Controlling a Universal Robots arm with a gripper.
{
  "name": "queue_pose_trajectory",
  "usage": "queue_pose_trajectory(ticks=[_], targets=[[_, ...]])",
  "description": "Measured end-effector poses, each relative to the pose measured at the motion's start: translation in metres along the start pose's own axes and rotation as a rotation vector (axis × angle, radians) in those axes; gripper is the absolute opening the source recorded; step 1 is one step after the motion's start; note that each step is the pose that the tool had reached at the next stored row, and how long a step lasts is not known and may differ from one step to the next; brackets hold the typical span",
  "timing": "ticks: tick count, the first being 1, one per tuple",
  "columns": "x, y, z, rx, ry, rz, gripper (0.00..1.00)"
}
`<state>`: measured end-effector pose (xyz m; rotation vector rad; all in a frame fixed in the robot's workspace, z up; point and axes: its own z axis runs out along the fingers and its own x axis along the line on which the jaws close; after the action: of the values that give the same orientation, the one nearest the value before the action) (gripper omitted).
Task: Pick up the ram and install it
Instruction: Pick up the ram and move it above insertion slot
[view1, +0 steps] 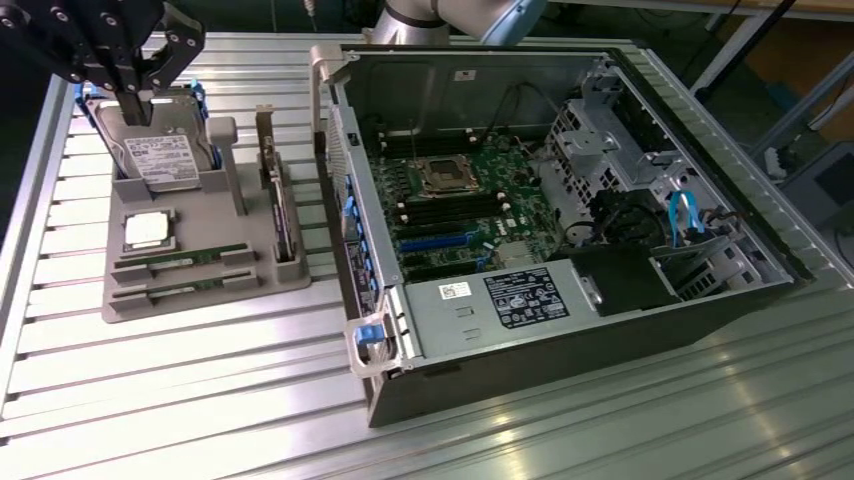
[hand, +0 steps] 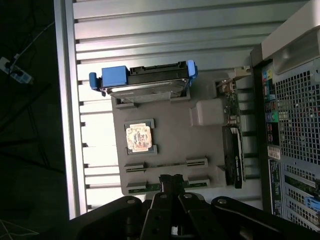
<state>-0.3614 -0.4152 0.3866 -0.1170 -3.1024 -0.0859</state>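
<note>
The approach was judged in hand: the clenched, empty tool (view1: 134, 98) was held apart from the ram (view1: 180, 262); opening was required first.

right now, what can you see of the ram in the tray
Two thin green ram sticks lie on edge, parallel, each in its own slot of the grey tray, at the end away from the hard drive, next to the processor. Grey blocks hold their ends. The shut gripper hangs above them, not touching.
</note>
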Motion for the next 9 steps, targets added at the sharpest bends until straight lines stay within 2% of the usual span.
queue_pose_trajectory(ticks=[5,9], targets=[[-0.0007,-0.0096,-0.0006,0.0001,0.0001,0.0,0.1],[-0.0008,-0.0101,-0.0006,0.0001,0.0001,0.0,0.1]])
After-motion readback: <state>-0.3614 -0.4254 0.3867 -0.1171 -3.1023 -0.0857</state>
